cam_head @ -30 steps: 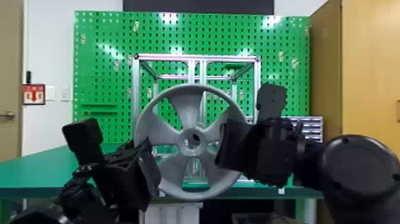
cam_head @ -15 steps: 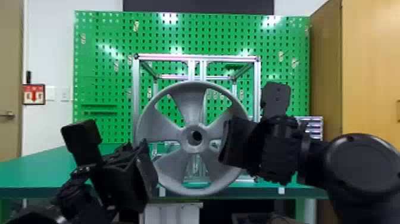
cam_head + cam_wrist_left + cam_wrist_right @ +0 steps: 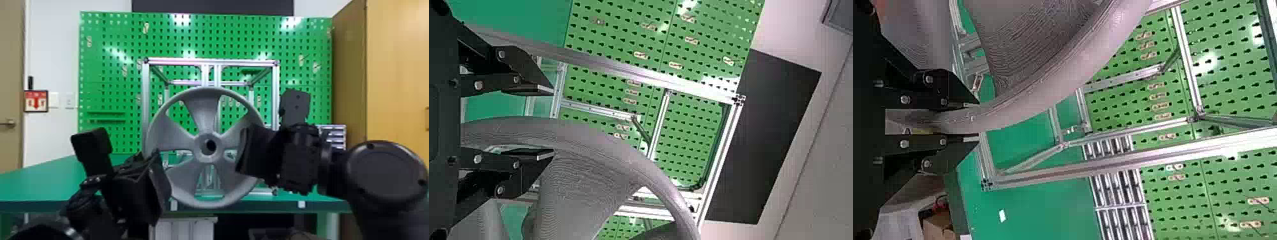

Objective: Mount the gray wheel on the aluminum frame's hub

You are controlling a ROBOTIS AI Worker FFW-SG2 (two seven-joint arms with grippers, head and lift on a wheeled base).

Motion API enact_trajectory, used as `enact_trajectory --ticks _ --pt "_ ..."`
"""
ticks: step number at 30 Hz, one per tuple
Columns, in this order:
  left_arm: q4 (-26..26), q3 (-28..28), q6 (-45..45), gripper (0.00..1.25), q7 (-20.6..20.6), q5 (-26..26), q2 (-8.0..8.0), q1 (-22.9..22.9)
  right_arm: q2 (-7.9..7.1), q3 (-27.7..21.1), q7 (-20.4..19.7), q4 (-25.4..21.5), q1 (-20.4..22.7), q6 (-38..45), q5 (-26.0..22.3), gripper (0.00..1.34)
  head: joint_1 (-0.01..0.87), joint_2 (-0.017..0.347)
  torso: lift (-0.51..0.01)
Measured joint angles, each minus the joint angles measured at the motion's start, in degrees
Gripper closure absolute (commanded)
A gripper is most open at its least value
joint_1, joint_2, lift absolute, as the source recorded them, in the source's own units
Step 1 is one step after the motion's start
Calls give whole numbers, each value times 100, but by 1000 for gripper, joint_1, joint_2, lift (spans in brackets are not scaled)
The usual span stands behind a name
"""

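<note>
Gray wheel (image 3: 206, 121): screens part of the aluminum frame's (image 3: 210, 62) front
11 o'clock: open gap between spokes
12 o'clock: middle posts (image 3: 218, 75) rise behind the rim
3 o'clock: right gripper (image 3: 245, 153) blocks passage
8 o'clock: left gripper (image 3: 163, 185) crowds the rim

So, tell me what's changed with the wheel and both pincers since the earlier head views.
The wheel has shifted slightly up and toward the robot's right, and the right pincer has moved slightly right with it. No grip has visibly been taken or let go. The left pincer stays nearly in place by the wheel's left side; the aluminum frame stands where it was.
</note>
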Motion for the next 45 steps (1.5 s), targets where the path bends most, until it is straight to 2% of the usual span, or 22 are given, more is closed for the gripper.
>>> enact_trajectory --ticks 8,33,45 --pt "136 -64 -1 779 -6 18 0 -151 0 -19 194 150 -82 -23 113 1162 -5 6 -499" --pt "678 -179 -234 779 -317 -36 0 -462 0 24 376 465 -258 -140 459 1162 -5 6 -499" --pt "995 -189 -341 779 -388 -69 -2 -579 0 60 669 632 -261 -278 747 1162 -5 6 -499"
